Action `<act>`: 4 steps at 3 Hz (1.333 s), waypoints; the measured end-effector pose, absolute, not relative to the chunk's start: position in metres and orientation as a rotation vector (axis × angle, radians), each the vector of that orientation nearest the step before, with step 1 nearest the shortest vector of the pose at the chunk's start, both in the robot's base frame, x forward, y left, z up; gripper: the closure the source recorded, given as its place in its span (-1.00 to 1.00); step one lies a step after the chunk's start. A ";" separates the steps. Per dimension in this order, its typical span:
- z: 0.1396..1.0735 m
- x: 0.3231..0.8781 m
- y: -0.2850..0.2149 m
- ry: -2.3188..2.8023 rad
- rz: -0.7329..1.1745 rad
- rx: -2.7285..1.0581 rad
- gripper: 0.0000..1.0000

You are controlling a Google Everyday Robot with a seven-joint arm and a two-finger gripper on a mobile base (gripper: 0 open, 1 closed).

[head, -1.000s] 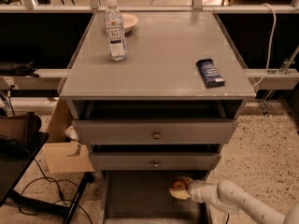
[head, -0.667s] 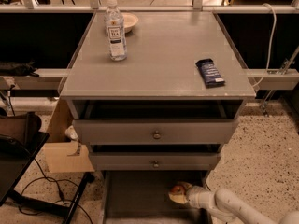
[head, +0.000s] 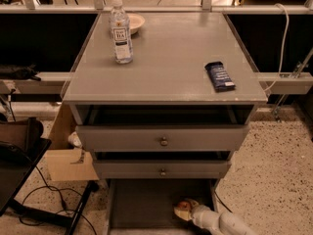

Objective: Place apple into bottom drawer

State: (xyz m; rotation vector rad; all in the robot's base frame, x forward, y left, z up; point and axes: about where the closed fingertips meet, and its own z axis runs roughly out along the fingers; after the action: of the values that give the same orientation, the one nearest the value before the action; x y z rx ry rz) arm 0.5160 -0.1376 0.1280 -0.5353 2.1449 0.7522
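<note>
Claw [head: 187,210] hangs over the right side of the bottom drawer [head: 139,204], reaching in from the drawer's right on the white arm [head: 222,224]. We read it as pinching the apple [head: 183,206], which sits at its tip. Apple is inside the drawer walls, low down. We can't tell whether it touches the drawer floor.

Versus a second ago, claw and apple have sunk lower into the drawer, and the arm is lower too. Our read is that the carry is done and we're at set-down; letting go and backing out are still to do.

Above the bottom drawer, middle drawer [head: 163,172] and top drawer [head: 164,141] look the same. Higher up, on the desk [head: 166,58], there's a dark packet [head: 219,76] at right, with bottle [head: 121,31] and bowl [head: 135,21] back left. None have moved.
</note>
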 end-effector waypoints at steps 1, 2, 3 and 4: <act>0.133 0.516 -0.138 2.145 0.752 -0.535 0.62; 0.133 0.516 -0.138 2.145 0.752 -0.535 0.15; 0.133 0.516 -0.137 2.145 0.752 -0.535 -0.31; 0.133 0.516 -0.137 2.145 0.752 -0.535 -0.77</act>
State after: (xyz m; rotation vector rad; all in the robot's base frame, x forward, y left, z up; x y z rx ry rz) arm 0.5160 -0.1375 0.1331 -0.5353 2.1449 0.7523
